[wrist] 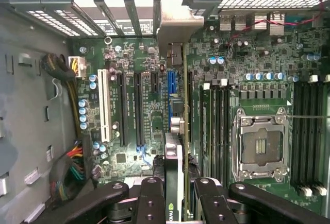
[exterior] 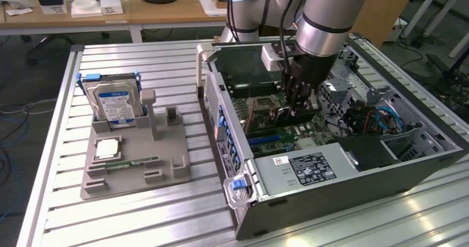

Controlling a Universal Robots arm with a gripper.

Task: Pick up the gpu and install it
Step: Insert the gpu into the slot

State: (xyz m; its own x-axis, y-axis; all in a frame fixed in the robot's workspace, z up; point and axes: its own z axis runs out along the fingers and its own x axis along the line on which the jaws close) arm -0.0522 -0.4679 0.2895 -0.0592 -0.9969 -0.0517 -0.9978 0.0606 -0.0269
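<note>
My gripper (exterior: 300, 108) reaches down into the open computer case (exterior: 242, 203), over the green motherboard (exterior: 300, 132). In the wrist view the gpu (wrist: 174, 167) shows edge-on as a thin dark card with a green logo. My gripper (wrist: 178, 203) is shut on it, a black finger (wrist: 152, 198) on each side. Its silvery end bracket (wrist: 178, 26) is at the case's rear slot openings. The card runs along the blue expansion slot (wrist: 171, 87), beside the black slot (wrist: 138, 108). Whether its edge touches the slot is hidden.
A grey fixture (exterior: 172, 167) at the exterior view's left holds the blue-labelled hard drive (exterior: 113, 101), a processor (exterior: 107, 148) and a green memory stick (exterior: 135, 163). Inside the case are the power supply (exterior: 308, 167), the processor socket (wrist: 260, 141) and cable bundles (wrist: 67, 167).
</note>
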